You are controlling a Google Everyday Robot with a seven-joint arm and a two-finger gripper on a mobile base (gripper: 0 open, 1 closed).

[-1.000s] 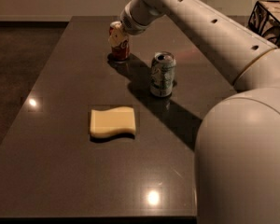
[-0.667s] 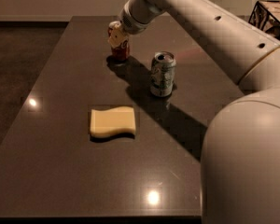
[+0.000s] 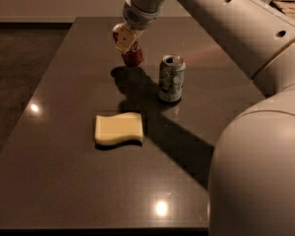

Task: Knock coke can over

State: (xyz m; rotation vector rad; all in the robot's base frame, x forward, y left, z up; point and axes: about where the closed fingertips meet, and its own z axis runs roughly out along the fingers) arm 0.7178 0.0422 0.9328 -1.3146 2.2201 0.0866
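A moment ago the coke can (image 3: 133,56) stood upright at the far end of the dark table (image 3: 59,181). Now it leans, its silver top tipped left while its base is on the tabletop, so I judge my gripper has hold of it and is tilting it. My gripper (image 3: 124,39) sits at the can's upper part, touching it near the top. It is shut there, clasping the can. The silver-and-green can (image 3: 171,77) stands upright just to the right, apart from the red one, and the yellow sponge (image 3: 118,129) lies nearer the front.
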